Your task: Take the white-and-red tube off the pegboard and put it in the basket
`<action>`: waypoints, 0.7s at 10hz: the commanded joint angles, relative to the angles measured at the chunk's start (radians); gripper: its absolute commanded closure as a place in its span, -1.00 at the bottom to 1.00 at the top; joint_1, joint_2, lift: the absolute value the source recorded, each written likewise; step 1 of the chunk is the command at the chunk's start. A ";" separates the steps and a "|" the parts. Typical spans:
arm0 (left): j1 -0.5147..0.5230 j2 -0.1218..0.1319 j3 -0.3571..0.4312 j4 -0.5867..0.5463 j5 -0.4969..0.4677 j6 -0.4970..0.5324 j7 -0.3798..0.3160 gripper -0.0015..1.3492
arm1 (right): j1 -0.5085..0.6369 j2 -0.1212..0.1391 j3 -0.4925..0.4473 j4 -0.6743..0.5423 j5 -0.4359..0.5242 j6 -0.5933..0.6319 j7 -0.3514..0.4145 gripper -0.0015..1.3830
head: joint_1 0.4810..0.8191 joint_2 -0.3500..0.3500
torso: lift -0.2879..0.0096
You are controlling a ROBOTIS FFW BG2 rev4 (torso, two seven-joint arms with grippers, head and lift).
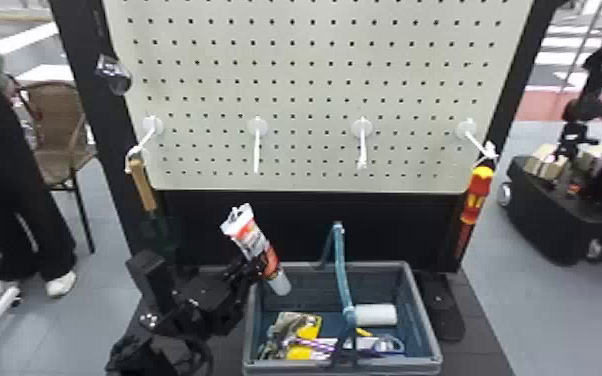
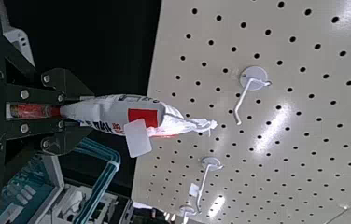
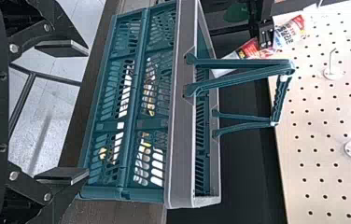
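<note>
In the head view my left gripper point(image 1: 257, 267) is shut on the white-and-red tube point(image 1: 251, 241). The tube tilts, its crimped end up and its pale cap over the left back part of the basket point(image 1: 422, 320). In the left wrist view my left gripper point(image 2: 66, 111) pinches the tube point(image 2: 113, 112) between both fingers, off any hook. My right gripper point(image 3: 64, 112) stands open with nothing between its fingers, beside the basket point(image 3: 183, 140); the tube point(image 3: 288, 35) shows past the basket handle in the right wrist view.
The basket's blue handle point(image 1: 341, 270) stands upright. Inside lie a white cylinder point(image 1: 376, 314) and yellow packaging point(image 1: 310, 330). Two middle hooks point(image 1: 257, 150) on the pegboard point(image 1: 310, 100) are bare. A wooden-handled tool point(image 1: 142, 185) hangs left, a red-and-yellow tool point(image 1: 476, 195) right.
</note>
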 commanded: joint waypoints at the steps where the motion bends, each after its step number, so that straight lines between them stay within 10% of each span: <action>1: 0.008 -0.006 -0.010 0.000 0.015 0.023 0.000 0.80 | -0.002 0.001 0.000 0.000 0.000 0.000 0.001 -0.48 | -0.60 0.00 | 0.26; 7: 0.005 -0.025 -0.111 0.105 0.136 0.030 0.024 0.77 | -0.010 0.001 0.007 0.008 0.002 0.000 0.003 -0.48 | -0.60 0.00 | 0.26</action>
